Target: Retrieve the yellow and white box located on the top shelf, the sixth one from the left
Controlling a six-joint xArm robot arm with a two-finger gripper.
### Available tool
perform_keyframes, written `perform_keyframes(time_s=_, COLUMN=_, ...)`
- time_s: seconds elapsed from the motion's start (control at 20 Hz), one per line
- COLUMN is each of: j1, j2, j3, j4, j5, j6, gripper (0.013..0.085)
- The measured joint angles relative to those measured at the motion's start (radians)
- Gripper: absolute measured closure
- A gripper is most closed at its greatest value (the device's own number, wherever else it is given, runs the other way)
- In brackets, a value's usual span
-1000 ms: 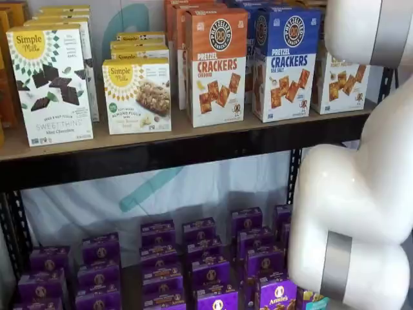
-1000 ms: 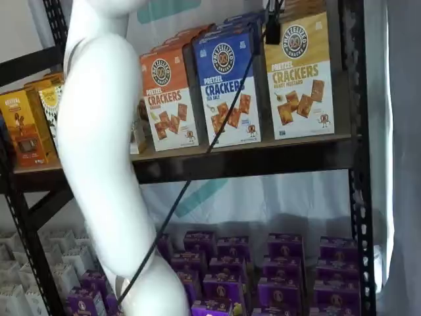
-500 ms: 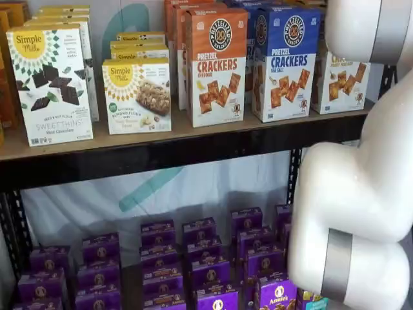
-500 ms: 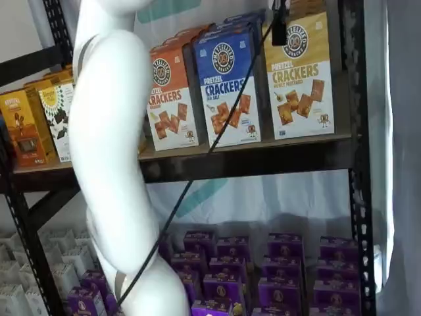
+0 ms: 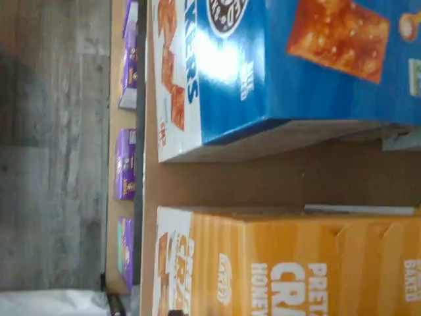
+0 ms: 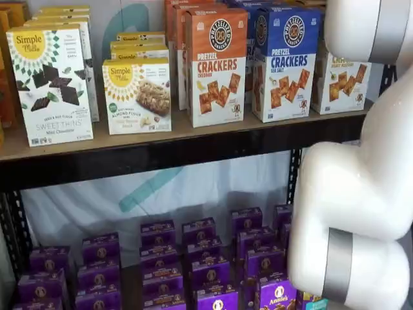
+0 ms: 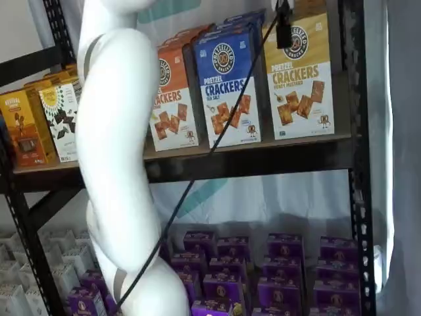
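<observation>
- The gripper (image 7: 283, 29) shows in a shelf view only as one black finger hanging in front of the yellow box (image 7: 302, 79); its opening cannot be told, and it holds nothing.
- The yellow box stands upright at the right end of the top shelf (image 7: 263, 158), beside the blue box (image 7: 227, 89).

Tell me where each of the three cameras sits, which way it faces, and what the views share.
Wrist view: on the wrist, close above the blue cracker box and the yellow and white box; no robot parts show.
Shelf view: in front, facing the top shelf; white arm at right.
Shelf view: in front, at an angle; arm at left, one black finger of the gripper before the yellow and white box.
All share both cracker boxes.
</observation>
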Motion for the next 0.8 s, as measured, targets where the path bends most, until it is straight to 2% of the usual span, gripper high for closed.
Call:
perform_keyframes(time_s=0.2, j1=0.023, j2=0.019, j3=-0.029, j4=-0.059, j5=0.023, j6=0.005, gripper=0.013)
perform_keyframes(time_s=0.4, j1=0.035, j2=0.049, j3=-0.079, j4=-0.087, j5=0.072, j6=0.014, gripper=0.013)
perform_keyframes(time_s=0.55, j1=0.039, j2=0.054, j3=-0.084, j4=-0.099, j5=0.08, j6=0.016, gripper=0.013)
perform_keyframes(time_s=0.8, j1=0.032, j2=0.062, j3=-0.093, j4=-0.086, j5=0.092, j6=0.015, gripper=0.013)
